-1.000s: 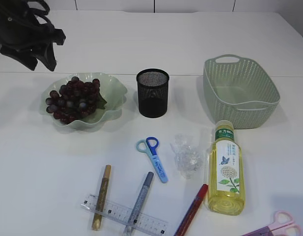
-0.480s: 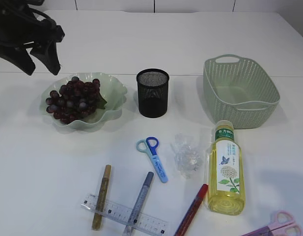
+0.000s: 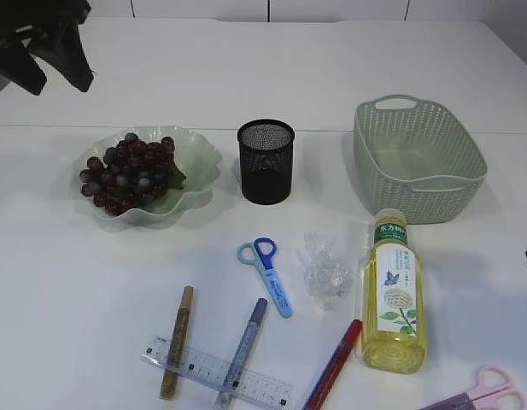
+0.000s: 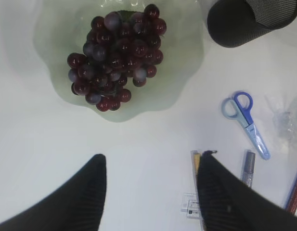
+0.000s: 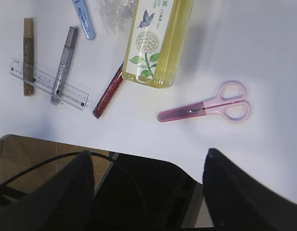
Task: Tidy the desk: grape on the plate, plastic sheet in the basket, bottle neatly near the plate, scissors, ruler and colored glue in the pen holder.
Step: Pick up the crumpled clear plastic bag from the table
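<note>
The dark grape (image 3: 126, 171) bunch lies on the pale green plate (image 3: 201, 162). My left gripper (image 3: 52, 75) hangs open and empty high at the back left; its wrist view shows the grape (image 4: 117, 53) beyond the gripper (image 4: 153, 156). The bottle (image 3: 390, 290) lies on its side. Beside it are the crumpled plastic sheet (image 3: 324, 272) and blue scissors (image 3: 265, 273). Three glue sticks, gold (image 3: 176, 342), silver (image 3: 243, 346) and red (image 3: 333, 363), lie by the ruler (image 3: 216, 374). Pink scissors (image 5: 206, 107) lie near my open, empty right gripper (image 5: 148, 152).
The black mesh pen holder (image 3: 266, 161) stands in the middle, right of the plate. The green basket (image 3: 417, 158) sits at the back right. The table's front edge and a dark frame show under the right gripper.
My left gripper has risen up and to the left, away from the plate, with its jaws spreading wider. The grape stays on the plate. A dark arm part now shows at the right edge.
</note>
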Action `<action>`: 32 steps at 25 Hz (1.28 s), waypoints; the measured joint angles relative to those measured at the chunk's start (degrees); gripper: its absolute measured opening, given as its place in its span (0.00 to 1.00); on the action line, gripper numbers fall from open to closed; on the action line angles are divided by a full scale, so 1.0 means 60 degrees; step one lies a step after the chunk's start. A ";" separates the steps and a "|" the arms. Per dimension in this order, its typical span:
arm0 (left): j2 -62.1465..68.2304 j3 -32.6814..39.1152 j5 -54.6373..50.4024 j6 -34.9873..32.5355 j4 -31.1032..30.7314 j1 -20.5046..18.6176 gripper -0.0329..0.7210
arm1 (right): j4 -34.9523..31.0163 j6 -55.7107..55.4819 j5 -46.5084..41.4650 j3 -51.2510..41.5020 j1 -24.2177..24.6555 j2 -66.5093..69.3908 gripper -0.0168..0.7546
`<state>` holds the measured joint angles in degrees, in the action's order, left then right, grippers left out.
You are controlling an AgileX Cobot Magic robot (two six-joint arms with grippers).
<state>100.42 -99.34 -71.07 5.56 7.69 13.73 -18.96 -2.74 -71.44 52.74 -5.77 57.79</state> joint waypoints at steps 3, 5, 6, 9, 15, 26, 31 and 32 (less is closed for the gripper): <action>-0.0298 0.0000 -0.0019 0.0000 0.0036 0.0000 0.63 | -0.0027 0.0096 0.0000 0.0262 0.0000 0.0435 0.73; -0.0514 0.0000 -0.0019 0.0000 0.0078 0.0000 0.63 | -0.0063 0.0180 0.0020 0.0480 0.0000 0.0693 0.73; -0.0646 0.0000 -0.0019 0.0000 0.0084 0.0000 0.63 | -0.0083 0.0220 0.0021 0.0576 0.0000 0.0834 0.73; -0.1084 0.0000 -0.0037 0.0000 0.0131 0.0000 0.63 | -0.0212 0.0327 0.0021 0.0958 -0.0054 0.1219 0.73; -0.2289 0.0319 -0.0071 0.0000 0.0272 0.0000 0.63 | -0.0025 0.0267 0.0042 0.1914 -0.1611 0.2186 0.73; -0.4267 0.0601 -0.0202 0.0000 0.0295 0.0000 0.63 | 0.0509 -0.0050 0.0103 0.4482 -0.3066 0.5034 0.63; -0.4715 0.0601 -0.0243 -0.0015 0.0312 0.0000 0.63 | 0.0959 -0.0232 0.0103 0.4972 -0.3230 0.6060 0.67; -0.4786 0.0601 -0.0243 -0.0015 0.0312 0.0000 0.63 | 0.1042 -0.0253 0.0103 0.4997 -0.3230 0.6214 0.70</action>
<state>71.71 -95.73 -72.53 5.47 9.56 13.73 -12.71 -4.25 -70.82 82.72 -25.15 95.08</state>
